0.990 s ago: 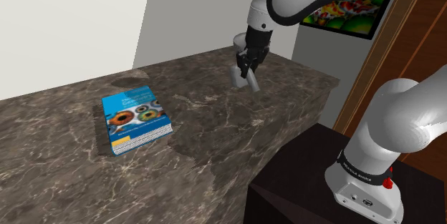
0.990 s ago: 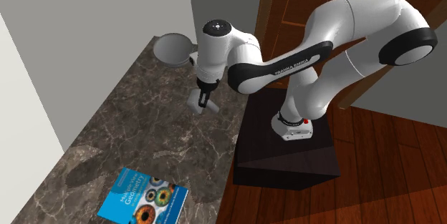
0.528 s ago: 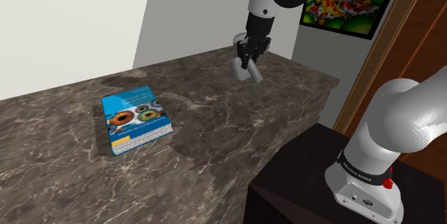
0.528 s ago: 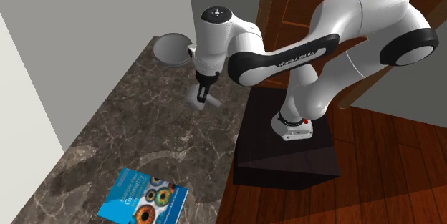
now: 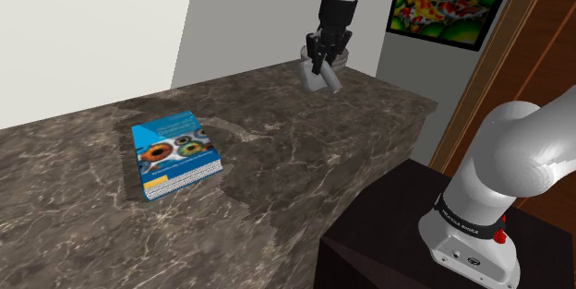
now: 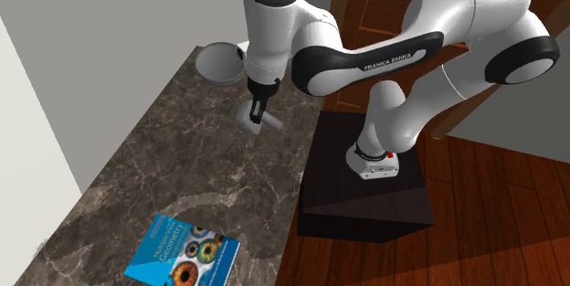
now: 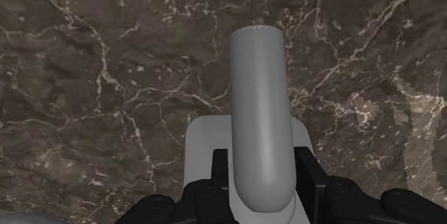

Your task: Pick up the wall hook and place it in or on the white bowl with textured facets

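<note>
The gripper [image 7: 262,178] is clasping a smooth grey wall hook [image 7: 258,94]. Its rounded cylindrical peg is pointing lengthwise away from the gripper.

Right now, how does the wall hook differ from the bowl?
The wall hook is clasped in the claw, held above the marble counter; the bowl sits on that counter. The hook is a flat plate with a rounded peg; the bowl is round and open. Both are drawn plain pale grey.
</note>
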`<state>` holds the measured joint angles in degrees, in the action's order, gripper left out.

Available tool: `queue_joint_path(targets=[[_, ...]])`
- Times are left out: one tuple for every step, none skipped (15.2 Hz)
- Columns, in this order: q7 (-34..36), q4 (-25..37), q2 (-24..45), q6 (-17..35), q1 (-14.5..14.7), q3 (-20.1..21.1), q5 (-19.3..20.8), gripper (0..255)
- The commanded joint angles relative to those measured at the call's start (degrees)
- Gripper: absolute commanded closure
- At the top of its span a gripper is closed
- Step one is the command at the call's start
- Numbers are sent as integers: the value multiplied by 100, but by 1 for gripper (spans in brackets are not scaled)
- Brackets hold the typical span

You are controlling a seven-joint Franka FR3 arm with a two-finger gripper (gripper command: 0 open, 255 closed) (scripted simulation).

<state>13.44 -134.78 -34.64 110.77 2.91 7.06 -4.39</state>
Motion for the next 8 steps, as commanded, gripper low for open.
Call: queue_joint_path(targets=[[2, 174, 18, -156, -5, -8, 10, 255], [3, 255, 24, -231, -8, -12, 13, 255], [5, 338, 31, -306, -10, -15, 17, 255], [6, 421, 40, -381, -12, -19, 21, 255], [8, 506, 50, -456, -14, -22, 25, 255], [10, 591, 61, -530, -16, -25, 28, 255], [11, 677, 73, -604, -18, -28, 32, 255], [13, 765, 86, -678, -20, -31, 36, 255]])
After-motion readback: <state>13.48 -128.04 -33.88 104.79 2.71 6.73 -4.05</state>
